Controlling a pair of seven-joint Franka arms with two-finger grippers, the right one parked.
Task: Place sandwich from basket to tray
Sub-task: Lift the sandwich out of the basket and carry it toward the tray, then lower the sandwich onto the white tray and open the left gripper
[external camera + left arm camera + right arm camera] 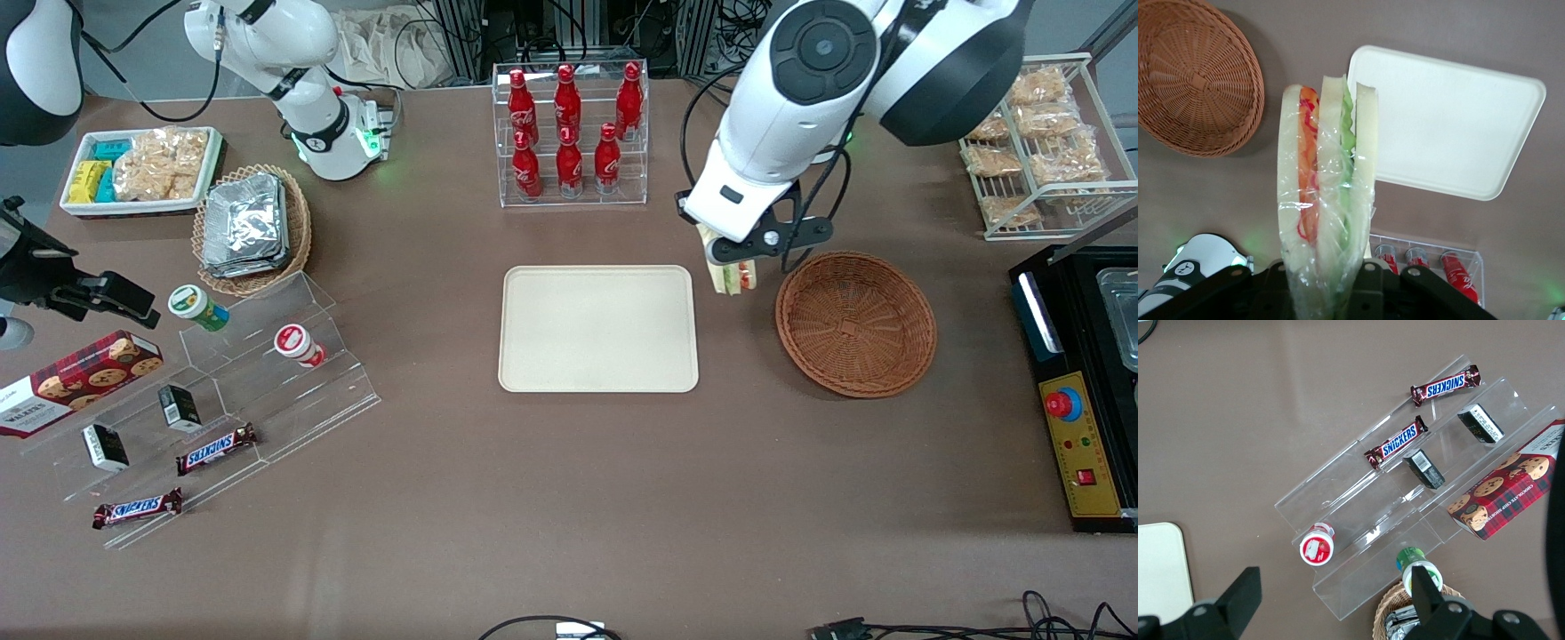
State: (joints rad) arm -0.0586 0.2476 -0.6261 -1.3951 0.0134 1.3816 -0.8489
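the gripper of the working arm hangs above the brown worktop, in the gap between the basket and the tray. its fingers are closed on the sandwich, a clear-wrapped wedge of white bread with green and red-orange layers, gripped at one end so the rest hangs down free. the wrist view shows the sandwich clamped in the gripper, with the basket to one side of it and the tray to the other.

judging from this, the task is roughly half done: the sandwich is out of the round reddish-brown basket, which now looks empty, and is lifted clear of the worktop. what is left is to carry it sideways over the cream tray, lower it and let go. the tray is bare, so there is room anywhere on it.

nothing seems to block that short path. a clear rack of red bottles stands farther from the front camera than the tray, apart from it. a wire rack of snack bags and a black control box sit at the working arm's end. toward the parked arm's end are a lighter basket of foil packets, a clear stepped stand with small cups and chocolate bars, and a cookie box.
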